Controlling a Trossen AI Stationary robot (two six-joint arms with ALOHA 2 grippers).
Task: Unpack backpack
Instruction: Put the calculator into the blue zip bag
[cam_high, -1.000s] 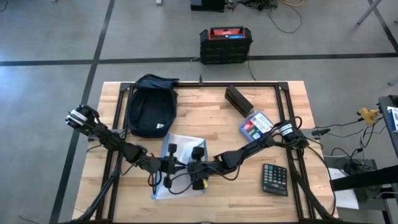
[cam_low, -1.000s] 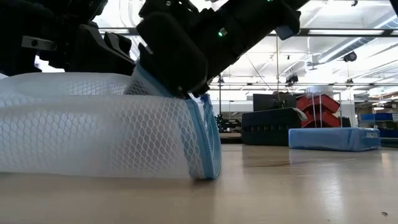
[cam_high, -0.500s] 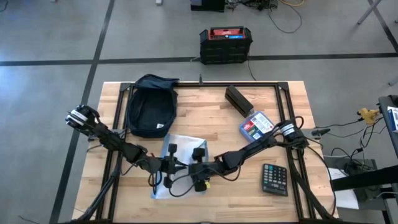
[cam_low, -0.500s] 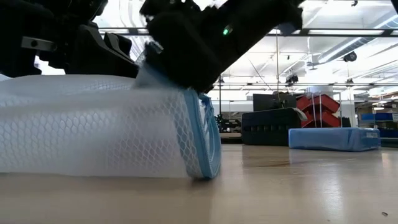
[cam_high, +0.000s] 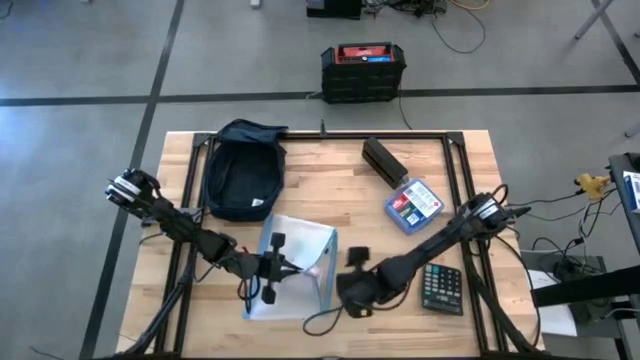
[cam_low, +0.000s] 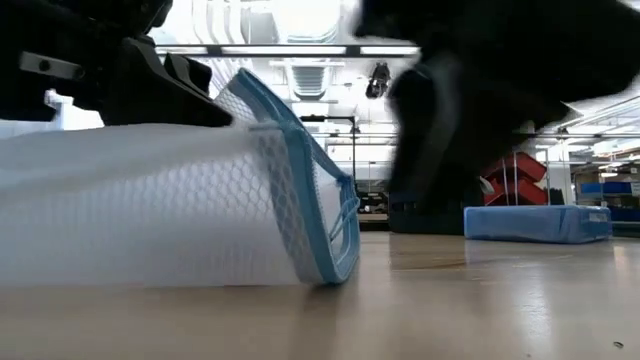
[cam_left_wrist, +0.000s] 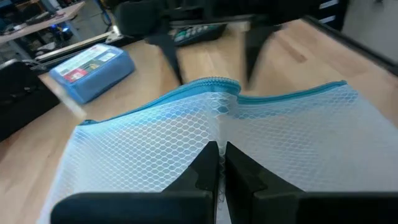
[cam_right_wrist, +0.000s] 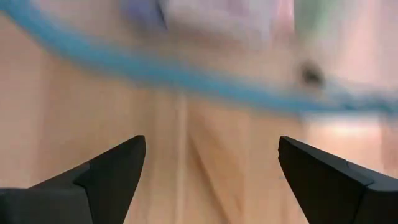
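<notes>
The dark navy backpack lies flat at the table's far left; no gripper is on it. Near the front edge a white mesh pouch with blue zip trim lies on its side, its mouth toward the table's right. My left gripper is shut on the pouch's upper mesh. My right gripper stands open just right of the mouth, touching nothing; its wrist view shows the blue rim ahead of the spread fingers. My left gripper pinches a raised fold of the pouch's upper mesh between its two shut fingers, about midway along the pouch. The fingers come from the table's left, slanting down. The pouch's underside rests on the table and its blue-rimmed mouth stands up.
A blue box with a red label and a black case lie at the far right. A calculator lies at the near right, close to my right arm. A black crate with a red top stands on the floor beyond the table.
My right gripper has let go of the pouch's blue-trimmed end and drawn back toward the table's right edge. That end, held pinched down before, now stands up with the rim spread apart. The rest of the pouch has stayed in place under my left gripper.
</notes>
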